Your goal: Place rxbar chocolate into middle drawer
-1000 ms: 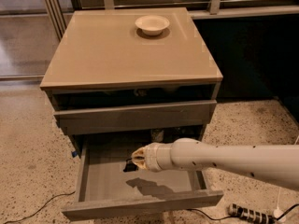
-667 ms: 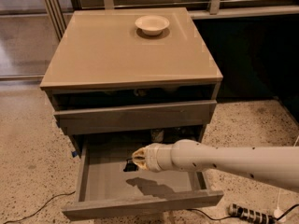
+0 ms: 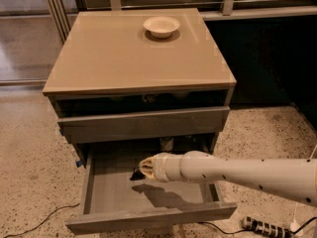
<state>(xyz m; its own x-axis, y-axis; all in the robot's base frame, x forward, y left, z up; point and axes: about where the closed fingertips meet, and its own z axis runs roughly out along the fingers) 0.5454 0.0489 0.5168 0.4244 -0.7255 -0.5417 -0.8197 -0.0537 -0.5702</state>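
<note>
The gripper (image 3: 140, 170) hangs in the open middle drawer (image 3: 148, 217), lower centre; its grasp cannot be told. A bowl (image 3: 161, 26) sits on the surface (image 3: 124, 58), upper centre.

end effector (image 3: 141, 168) cream, over dark-grey middle drawer (image 3: 111, 195) | bowl (image 3: 161, 26) cream | cabinet top (image 3: 119, 58) tan

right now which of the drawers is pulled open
The bottommost drawer, pulled out with its grey floor showing; the drawer front above is closed. The gripper hangs over that floor.

Single camera, high front, looking down on cabinet (image 3: 124, 58) (close range); pincer (image 3: 142, 168) over open middle drawer (image 3: 111, 195).
</note>
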